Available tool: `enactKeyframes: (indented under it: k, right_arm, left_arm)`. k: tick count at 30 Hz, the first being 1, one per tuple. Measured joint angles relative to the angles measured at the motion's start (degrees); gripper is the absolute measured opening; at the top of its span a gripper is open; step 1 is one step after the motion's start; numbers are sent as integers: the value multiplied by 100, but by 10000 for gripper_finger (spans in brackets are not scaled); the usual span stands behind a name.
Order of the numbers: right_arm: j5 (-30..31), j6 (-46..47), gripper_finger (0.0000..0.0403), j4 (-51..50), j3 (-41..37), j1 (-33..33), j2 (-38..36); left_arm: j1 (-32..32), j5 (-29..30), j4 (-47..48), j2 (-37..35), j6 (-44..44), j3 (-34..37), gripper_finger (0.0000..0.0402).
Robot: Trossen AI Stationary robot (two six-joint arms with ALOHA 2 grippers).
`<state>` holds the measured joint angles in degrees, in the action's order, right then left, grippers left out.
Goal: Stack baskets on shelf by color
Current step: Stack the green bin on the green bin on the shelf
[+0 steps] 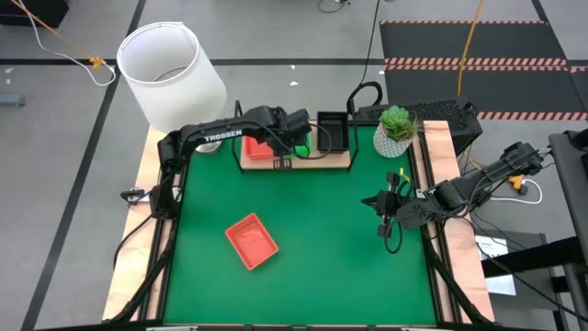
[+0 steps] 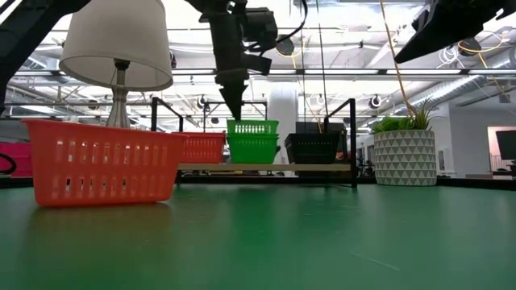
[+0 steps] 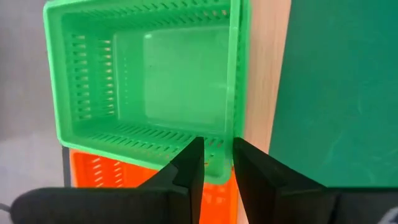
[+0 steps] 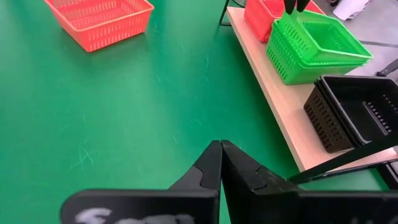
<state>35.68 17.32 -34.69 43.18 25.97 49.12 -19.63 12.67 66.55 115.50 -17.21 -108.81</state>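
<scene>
Scanning from the left, I see one orange-red basket (image 1: 251, 241) lying alone on the green surface (image 1: 322, 230), well apart from the shelf (image 1: 342, 160). My left gripper (image 3: 217, 163) hangs over the shelf at the green stack (image 2: 252, 139); its fingers (image 3: 193, 167) stand slightly parted astride the top green basket's rim, and I cannot tell whether they grip it. On the shelf, from left to right, I read orange-red baskets (image 4: 264, 15), the green stack in the middle, and black baskets (image 4: 354, 115) at the right end. A lamp (image 1: 170, 74) stands beyond the shelf on the left, a potted plant (image 1: 397, 129) at its right. My right gripper (image 4: 221, 163) waits over the surface's right edge, fingers pressed together and empty.
</scene>
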Motion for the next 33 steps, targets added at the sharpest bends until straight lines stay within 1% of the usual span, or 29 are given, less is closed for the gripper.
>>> enactKeyframes:
  k: [9,14,19,26,30,33]
  right_arm:
    - [0,105,0,-29,0,-2,0]
    - [0,153,0,-137,0,-2,0]
    - [-8,247,0,-145,0,-1,1]
    - [-475,463,0,-208,0,2,2]
    - [-590,514,0,-219,0,1,0]
    - [-588,642,0,-217,0,1,0]
  left_arm:
    - [66,-20,-215,68,123,-2,88]
    - [307,11,-355,42,278,-2,88]
    - [657,424,-368,28,231,-2,88]
    - [841,435,-45,48,433,20,88]
    - [975,506,-473,49,528,514,88]
    - [1071,885,-774,57,600,1048,88]
